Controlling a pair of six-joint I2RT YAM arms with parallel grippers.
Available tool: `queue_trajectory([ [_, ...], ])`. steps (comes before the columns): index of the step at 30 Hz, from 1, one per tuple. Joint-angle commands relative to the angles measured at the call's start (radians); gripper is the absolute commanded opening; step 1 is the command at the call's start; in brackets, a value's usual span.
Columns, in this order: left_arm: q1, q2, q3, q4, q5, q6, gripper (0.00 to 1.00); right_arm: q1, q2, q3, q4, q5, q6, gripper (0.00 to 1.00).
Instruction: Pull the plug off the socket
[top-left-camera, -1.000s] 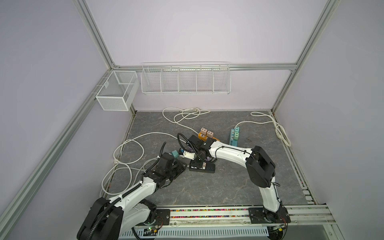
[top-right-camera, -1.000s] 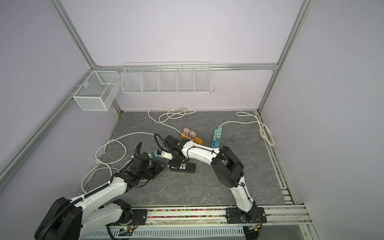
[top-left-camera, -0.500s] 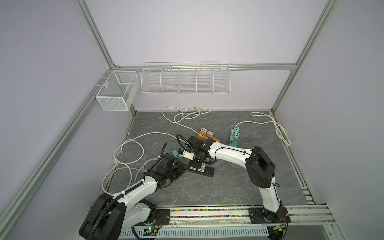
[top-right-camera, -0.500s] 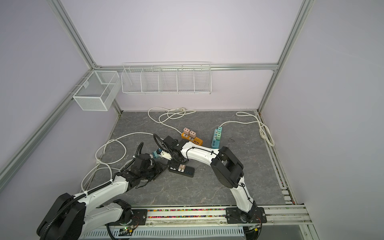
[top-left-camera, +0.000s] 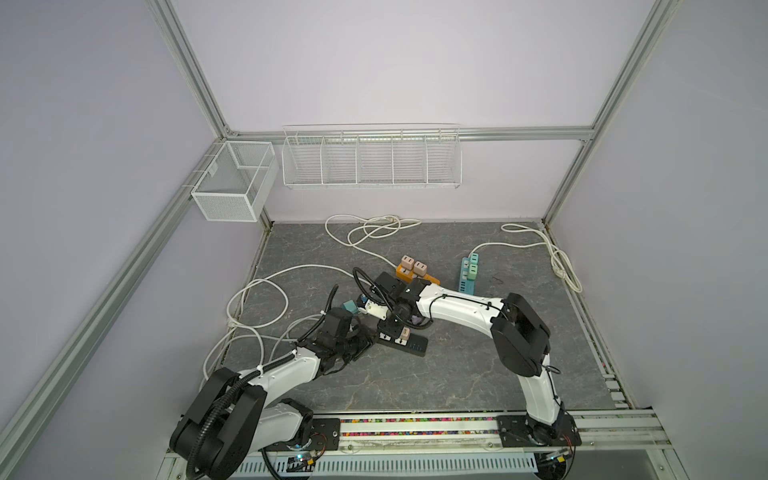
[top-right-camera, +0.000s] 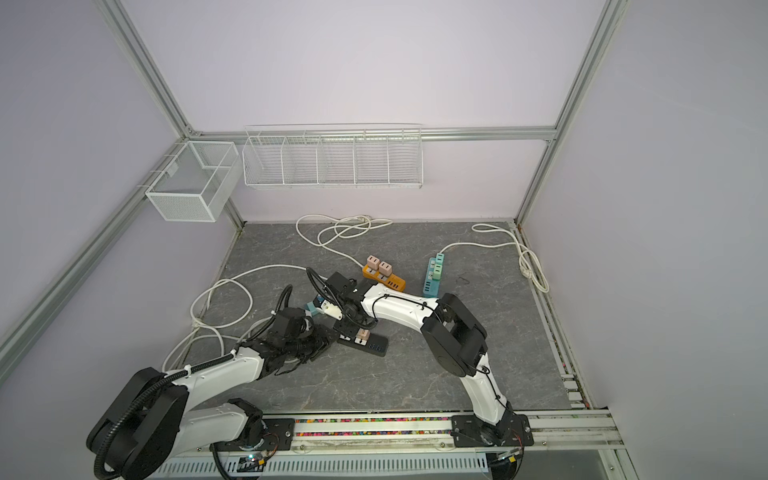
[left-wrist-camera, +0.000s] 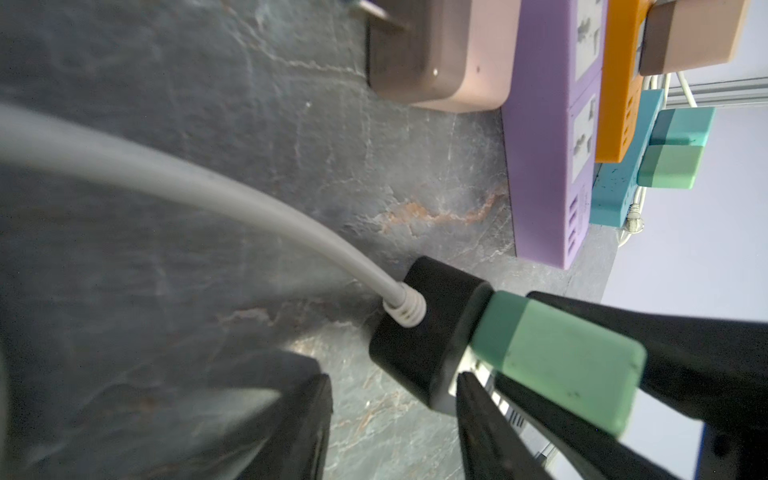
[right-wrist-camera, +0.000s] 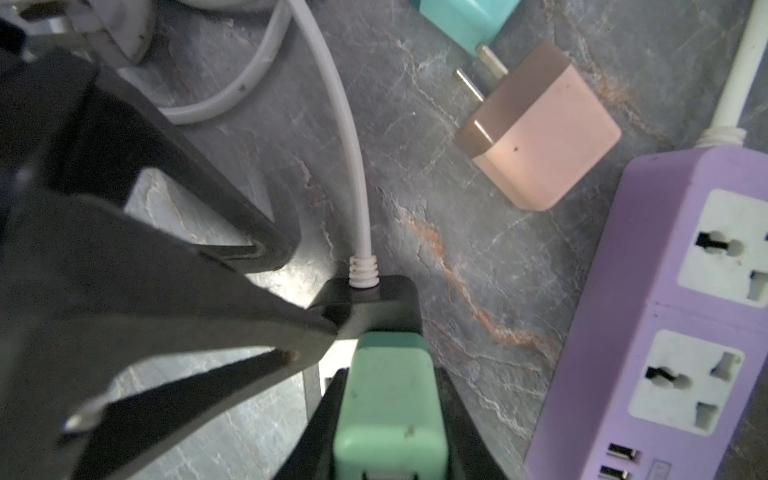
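Observation:
A black power strip (top-left-camera: 409, 341) lies on the grey table in both top views, its white cable (left-wrist-camera: 249, 203) leaving the near end (left-wrist-camera: 428, 336). A green plug (right-wrist-camera: 390, 407) sits against the strip's white socket face at that end. My right gripper (right-wrist-camera: 390, 415) is shut on this plug, one finger on each side. My left gripper (left-wrist-camera: 395, 428) stands open at the strip's cable end, one of its fingers (left-wrist-camera: 486, 428) close against the strip's corner with bare table between the jaws. A pink plug (top-left-camera: 405, 332) stands further along the strip.
A purple power strip (right-wrist-camera: 673, 316) and a loose pink plug (right-wrist-camera: 540, 137) lie close by. Behind are an orange strip (top-left-camera: 415, 272) with two pink plugs and a teal strip (top-left-camera: 467, 278). White cables (top-left-camera: 257, 299) loop on the left. Wire baskets (top-left-camera: 370, 158) hang on the back and left walls.
The right gripper has shut on the green plug. The black strip has swung to a slant. The left gripper has moved up to the strip's cable end and narrowed a little.

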Motion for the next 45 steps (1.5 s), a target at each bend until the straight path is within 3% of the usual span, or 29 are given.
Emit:
queue_trajectory([
  [1,0.004,0.029,-0.021,0.031,0.010,-0.006,0.48,0.018,-0.001,-0.023,0.019,-0.043,0.025,0.26],
  [11,-0.006,0.015,-0.018,-0.099,-0.044,0.049,0.47,0.019,-0.023,-0.028,0.029,-0.032,0.015,0.26],
  [45,-0.030,0.061,-0.068,-0.052,-0.056,0.018,0.41,0.026,-0.066,-0.051,0.065,-0.021,0.069,0.21],
])
